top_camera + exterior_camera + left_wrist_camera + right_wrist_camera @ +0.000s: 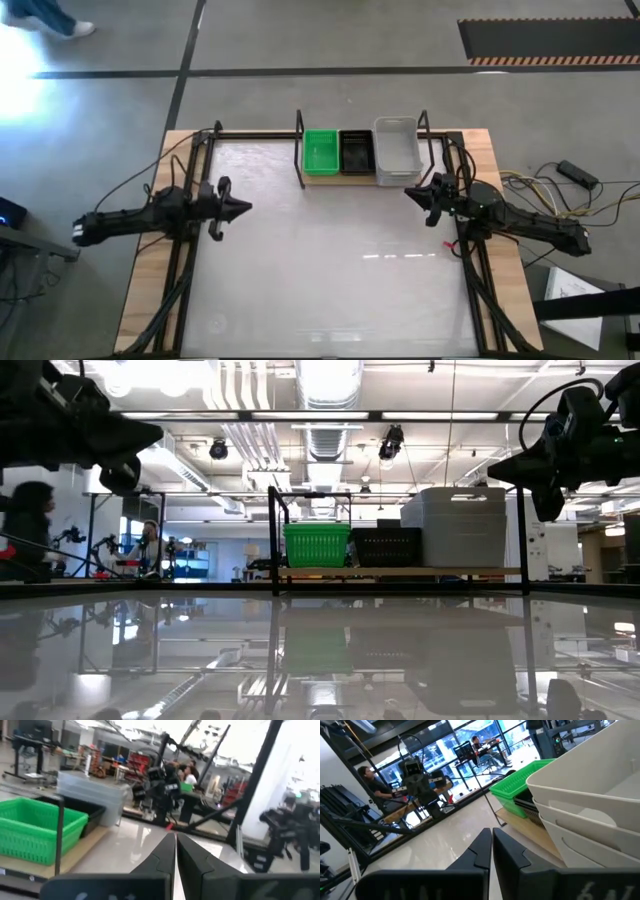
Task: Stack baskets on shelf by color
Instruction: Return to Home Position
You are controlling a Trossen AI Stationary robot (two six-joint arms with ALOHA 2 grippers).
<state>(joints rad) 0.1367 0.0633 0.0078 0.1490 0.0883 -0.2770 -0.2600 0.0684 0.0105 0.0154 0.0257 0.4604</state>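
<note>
I am pressing both pairs of fingers shut on nothing. My left gripper [238, 208] is hovering at left-centre and my right gripper [412, 192] at right-centre, over the glossy white table [330, 280]. Beyond them, at upper centre, the wooden shelf [338, 179] in its black rod frame is carrying three stacks side by side: slatted green baskets [321, 152], mesh black baskets [356, 152], and taller, smooth white-grey baskets [397, 150]. I cannot count the layers.

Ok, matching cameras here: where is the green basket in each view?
High view: green basket, left end of the shelf, top centre.
Low view: green basket, just left of centre.
Left wrist view: green basket, left edge.
Right wrist view: green basket, upper right.
Shared landmark: the black basket beside it.
</note>
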